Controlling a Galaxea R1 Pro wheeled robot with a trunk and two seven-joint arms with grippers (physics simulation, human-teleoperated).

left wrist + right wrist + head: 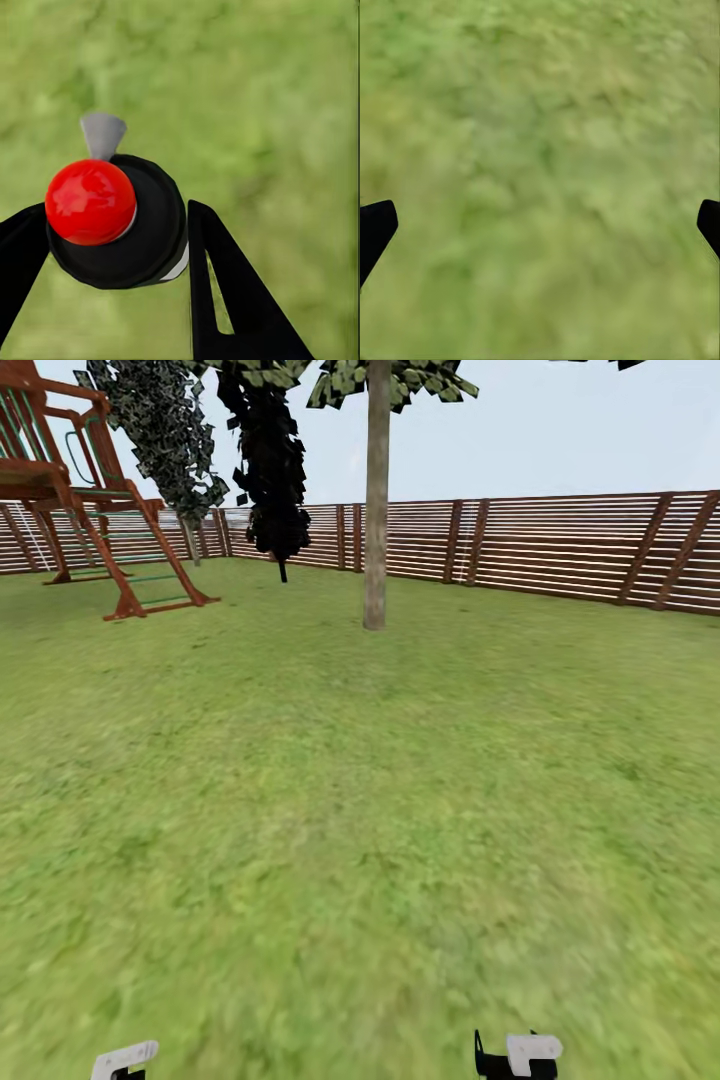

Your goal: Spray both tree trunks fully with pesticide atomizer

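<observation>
Black round-bodied pesticide atomizer with red dome cap and grey nozzle (112, 225): pinched between fingers of left gripper (112, 262); right gripper (540, 225): spread wide over blurry green grass floor (540, 112), empty; straight grey-beige bare tree trunk (376, 510): upright, well ahead, slightly right of the atomizer-bearing left arm.

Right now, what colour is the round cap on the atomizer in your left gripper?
Glossy red, on the black-bodied atomizer; clearest in the left wrist view.
</observation>
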